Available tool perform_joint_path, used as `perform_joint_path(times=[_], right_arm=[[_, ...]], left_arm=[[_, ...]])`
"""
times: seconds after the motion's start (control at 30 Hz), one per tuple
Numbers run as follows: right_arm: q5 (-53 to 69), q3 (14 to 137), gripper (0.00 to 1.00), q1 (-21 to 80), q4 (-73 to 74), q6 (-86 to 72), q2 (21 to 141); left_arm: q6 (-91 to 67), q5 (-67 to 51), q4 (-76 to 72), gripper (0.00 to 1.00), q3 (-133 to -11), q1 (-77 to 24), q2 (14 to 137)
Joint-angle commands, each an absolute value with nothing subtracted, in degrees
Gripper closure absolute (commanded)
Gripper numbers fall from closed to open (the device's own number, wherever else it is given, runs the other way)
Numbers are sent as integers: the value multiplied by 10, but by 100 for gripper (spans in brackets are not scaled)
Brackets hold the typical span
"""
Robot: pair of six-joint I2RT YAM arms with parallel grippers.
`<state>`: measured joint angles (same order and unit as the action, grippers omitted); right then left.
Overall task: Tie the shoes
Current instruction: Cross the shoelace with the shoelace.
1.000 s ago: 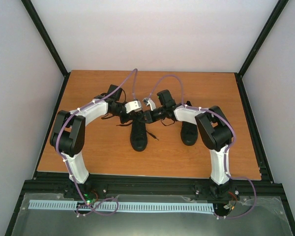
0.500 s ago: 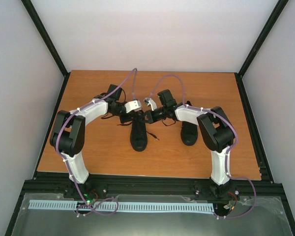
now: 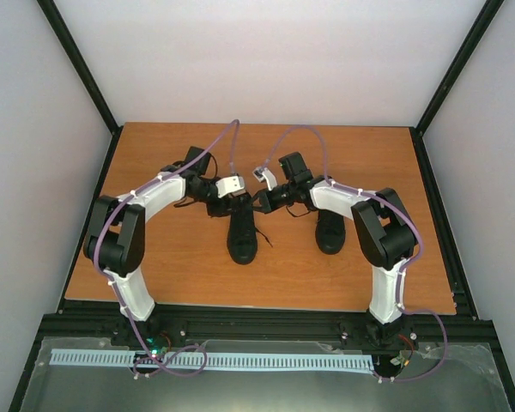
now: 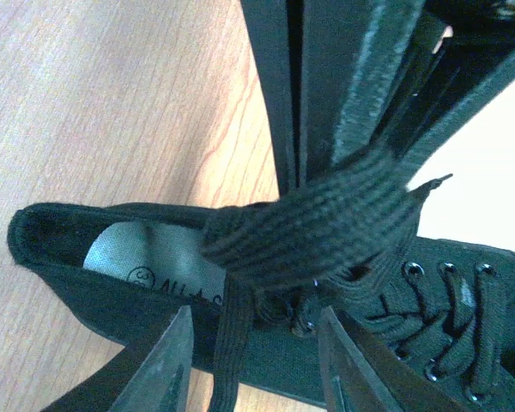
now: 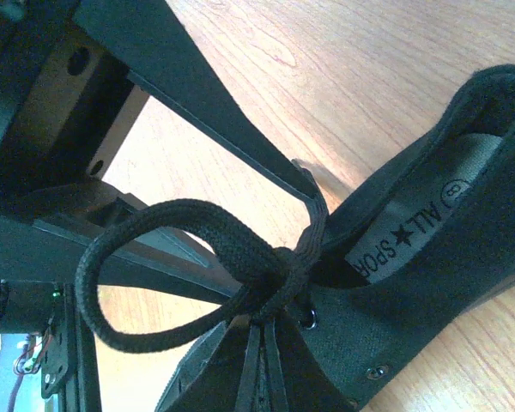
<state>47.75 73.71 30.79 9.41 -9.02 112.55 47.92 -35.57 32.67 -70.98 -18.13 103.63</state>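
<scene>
Wooden bench (image 3: 154, 257) inside a white-walled cell with black frame posts. Left arm (image 3: 127, 249) and right arm (image 3: 384, 245) both bend inward and meet over the middle of the bench, purple cables looping above them. Two black shoes sit on the bench, toes toward the arm bases: middle shoe (image 3: 242, 239) right under both hands, other shoe (image 3: 330, 232) near it on the right side, partly under the right arm. Left hand (image 4: 257, 367) is at the heel end of the middle shoe, its fingers (image 4: 167, 365) apart, one strand of lace hanging down in the gap, not pinched. Right hand (image 3: 259, 202) comes in from the other side, fingers together and clamped on the lace (image 5: 180, 266) just above the shoe opening. Lace forms an open loop at a crossing over the top eyelets, with strands running down into the lacing. Grey insole (image 5: 412, 232) shows inside the middle shoe with part of a printed word, "ALL". Metal eyelets (image 4: 412, 269) are visible along the lacing.
</scene>
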Motion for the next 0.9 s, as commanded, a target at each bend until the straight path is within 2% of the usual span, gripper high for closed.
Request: perform_joint_path(times=[0.0,0.27,0.37,0.43,0.5,0.63,0.8,0.87], right_arm=[[492,756,97,307,106,-72,1125],[494,775,97,315,120,-67,1141],[492,783,97,318,122,-68,1146],[491,787,97,320,125,-68,1150],[490,788,97,321,127,-68,1152],[488,789,97,323,129,-67,1152],[486,791,97,323,132,-63,1154],[485,791,97,323,134,-63,1155]], left_arm=[[534,-380,366,54,-722,-167,1004],[532,-436,351,42,-716,-157,959],[505,-408,294,39,-690,-170,935],[486,-393,261,30,-683,-178,932],[464,-384,248,28,-689,-181,938],[440,-371,248,30,-708,-185,958],[445,-395,272,43,-717,-188,969],[447,-403,273,54,-716,-188,968]])
